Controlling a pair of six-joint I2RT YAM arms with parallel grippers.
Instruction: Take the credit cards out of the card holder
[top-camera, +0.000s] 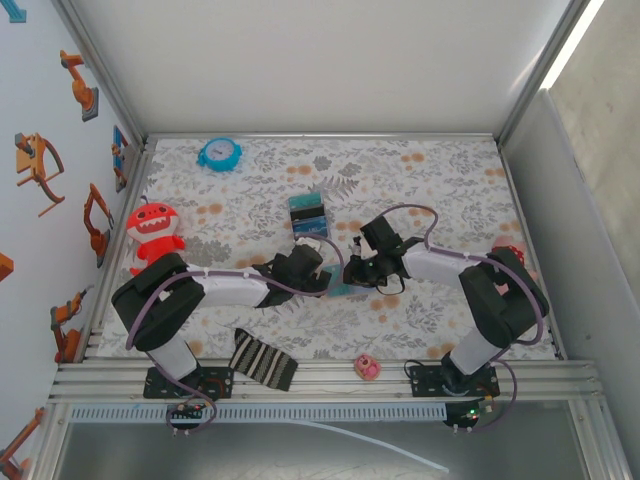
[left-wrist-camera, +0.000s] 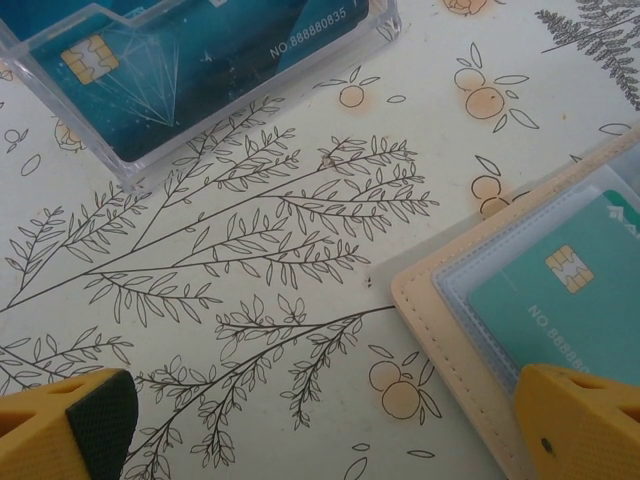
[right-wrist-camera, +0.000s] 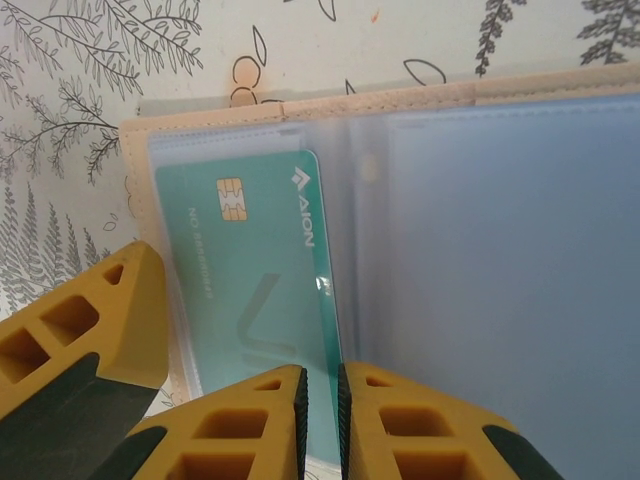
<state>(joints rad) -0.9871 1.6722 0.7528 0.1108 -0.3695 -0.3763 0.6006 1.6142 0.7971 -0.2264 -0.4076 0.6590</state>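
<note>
The card holder (right-wrist-camera: 480, 250) lies open on the floral table cover, tan at the rim and pale blue inside, and is seen too in the left wrist view (left-wrist-camera: 440, 310). A teal credit card (right-wrist-camera: 260, 260) sits in its left sleeve, its right edge raised. My right gripper (right-wrist-camera: 320, 378) is part open around that raised edge. My left gripper (left-wrist-camera: 320, 400) is open wide, with one finger (left-wrist-camera: 580, 420) over the holder's corner beside the card (left-wrist-camera: 570, 300). From above, both grippers (top-camera: 300, 268) (top-camera: 358, 270) meet over the holder (top-camera: 338, 290) at mid table.
A clear plastic box (left-wrist-camera: 190, 70) holding dark teal cards stands just beyond the holder (top-camera: 308, 215). A blue alarm clock (top-camera: 218, 153) sits at the back left, a red toy (top-camera: 153, 228) at the left edge. A striped cloth (top-camera: 262, 360) and a small pink toy (top-camera: 367, 366) lie at the front.
</note>
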